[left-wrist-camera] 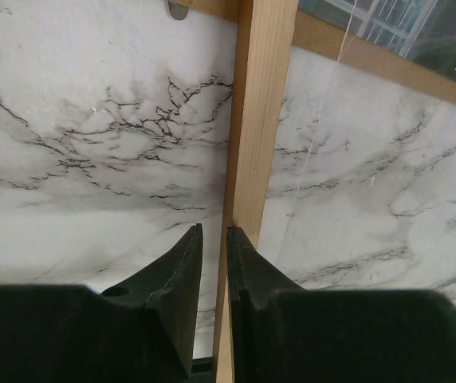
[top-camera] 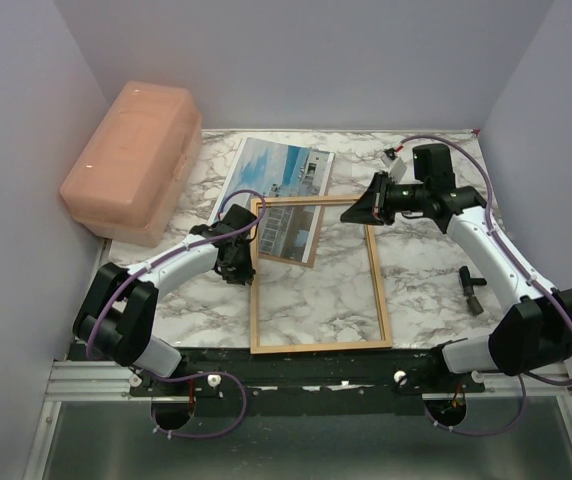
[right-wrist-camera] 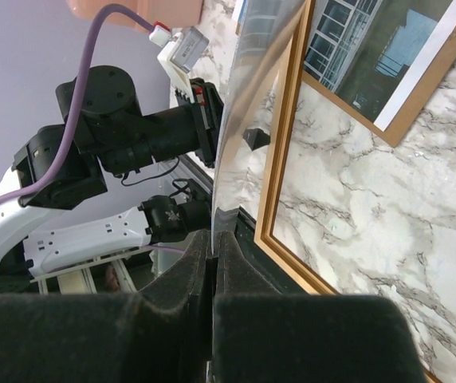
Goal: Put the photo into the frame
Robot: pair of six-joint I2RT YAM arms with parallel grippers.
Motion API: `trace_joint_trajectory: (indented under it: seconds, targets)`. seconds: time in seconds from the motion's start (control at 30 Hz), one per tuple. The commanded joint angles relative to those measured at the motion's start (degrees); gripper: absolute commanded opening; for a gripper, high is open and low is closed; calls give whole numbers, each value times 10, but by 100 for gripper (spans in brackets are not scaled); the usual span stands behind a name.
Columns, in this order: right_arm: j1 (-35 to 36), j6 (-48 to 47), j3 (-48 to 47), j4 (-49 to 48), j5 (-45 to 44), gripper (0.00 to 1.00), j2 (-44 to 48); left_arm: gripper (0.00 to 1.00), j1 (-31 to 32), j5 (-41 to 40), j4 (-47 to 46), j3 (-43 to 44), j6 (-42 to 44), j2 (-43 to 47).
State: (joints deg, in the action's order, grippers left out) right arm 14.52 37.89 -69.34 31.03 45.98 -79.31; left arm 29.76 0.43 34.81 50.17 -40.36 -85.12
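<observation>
One thin wooden frame (top-camera: 316, 346) is lying on the marbled counter (top-camera: 426, 270), one glossy photo (top-camera: 284, 168) at its far end. The left gripper (left-wrist-camera: 214, 231) is pinching its left rail; the right gripper (right-wrist-camera: 212, 239) is clamping one clear pane (right-wrist-camera: 248, 104).

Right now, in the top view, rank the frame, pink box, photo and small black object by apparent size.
1. frame, judged by its outline
2. pink box
3. photo, partly covered
4. small black object
</observation>
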Motion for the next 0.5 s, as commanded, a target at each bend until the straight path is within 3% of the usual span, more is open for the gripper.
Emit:
trace_joint_trajectory:
  seconds: [0.0,0.47]
  targets:
    - [-11,-29,-22,9,13,0,-9,20,6,-26,0,-1,3,-21]
    - [-17,-59,-4,1,35,0,-21,20,7,-26,1,2,6,-23]
